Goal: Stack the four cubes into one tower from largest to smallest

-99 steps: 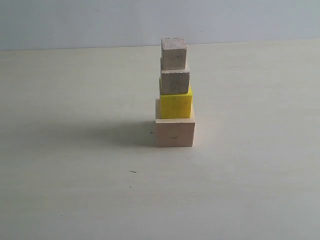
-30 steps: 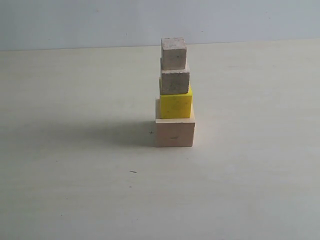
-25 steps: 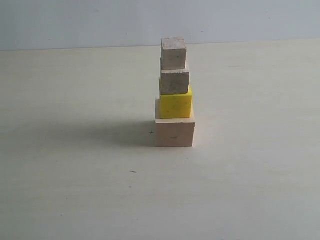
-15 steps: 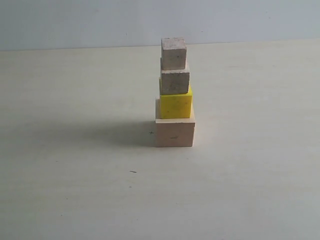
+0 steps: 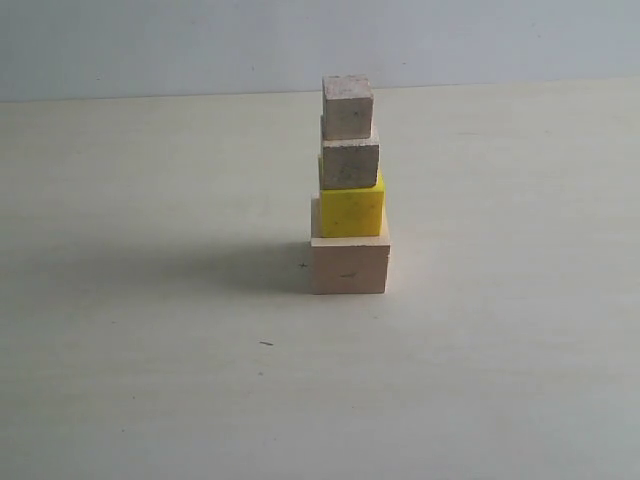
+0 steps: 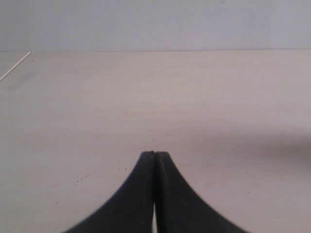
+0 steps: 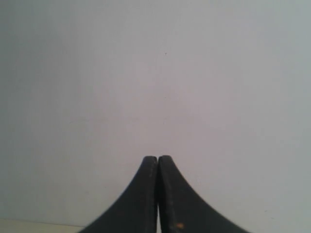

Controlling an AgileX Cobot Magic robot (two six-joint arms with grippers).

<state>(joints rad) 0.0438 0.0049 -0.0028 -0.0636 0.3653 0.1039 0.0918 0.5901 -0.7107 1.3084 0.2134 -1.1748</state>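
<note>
The tower stands mid-table in the exterior view. Its base is the large pale pinkish cube [image 5: 348,265], with the yellow cube [image 5: 351,209] on it. Above come the smaller tan cube [image 5: 350,163] and the smallest tan cube [image 5: 347,107] on top. Neither arm shows in that view. My left gripper [image 6: 155,154] is shut over bare table with nothing between its fingers. My right gripper [image 7: 158,158] is shut too, facing a plain grey wall. No cube appears in either wrist view.
The pale table [image 5: 150,380] runs to a grey wall [image 5: 150,40] at the back. The tower's shadow [image 5: 220,268] falls to its left. A thin white line [image 6: 14,67] crosses one corner of the left wrist view.
</note>
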